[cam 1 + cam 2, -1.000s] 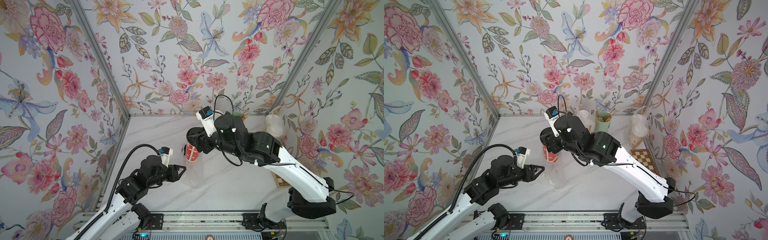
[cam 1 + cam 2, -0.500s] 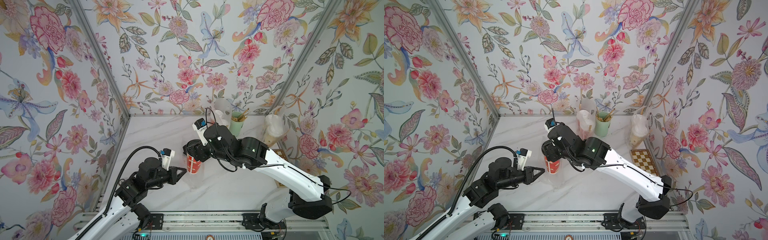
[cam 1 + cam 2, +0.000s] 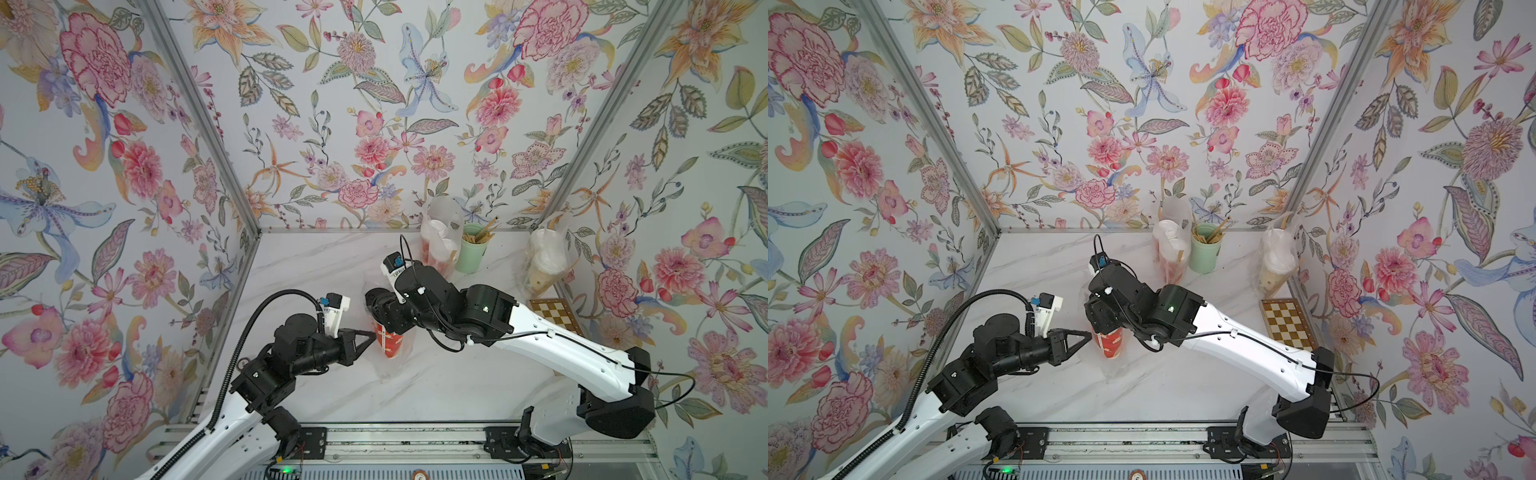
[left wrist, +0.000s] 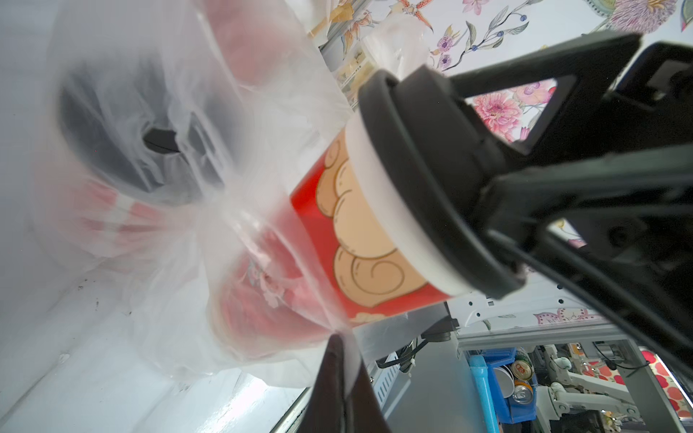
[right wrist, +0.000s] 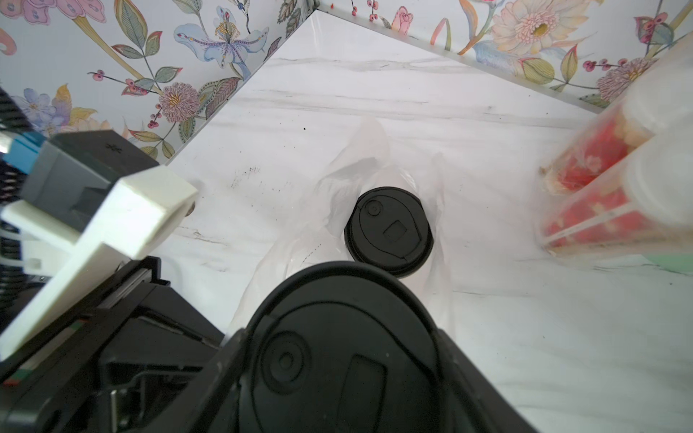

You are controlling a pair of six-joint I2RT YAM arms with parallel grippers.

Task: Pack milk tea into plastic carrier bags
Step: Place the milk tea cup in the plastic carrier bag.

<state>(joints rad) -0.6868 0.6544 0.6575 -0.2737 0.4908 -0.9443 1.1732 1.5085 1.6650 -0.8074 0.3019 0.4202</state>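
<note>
A red-orange milk tea cup (image 3: 390,344) (image 3: 1112,345) with a black lid (image 5: 337,360) hangs upright mid-table. My right gripper (image 3: 386,311) (image 5: 339,378) is shut on its lid from above. Its lower half shows through the film of a clear plastic carrier bag (image 3: 390,368) (image 4: 157,210). In the left wrist view my left gripper (image 4: 339,339) is shut on that bag's edge, just below the cup (image 4: 356,225). A second black-lidded cup (image 5: 388,232) stands inside the bag (image 5: 362,150).
At the back stands a bag with two white-lidded red cups (image 3: 440,249), with a mint-green cup of straws (image 3: 471,254) beside it. A bag of clear cups (image 3: 544,266) sits in the back right corner. A checkered board (image 3: 552,316) lies by the right wall.
My right arm has carried the cup down into the bag's mouth. My left gripper has closed on the bag's edge.
</note>
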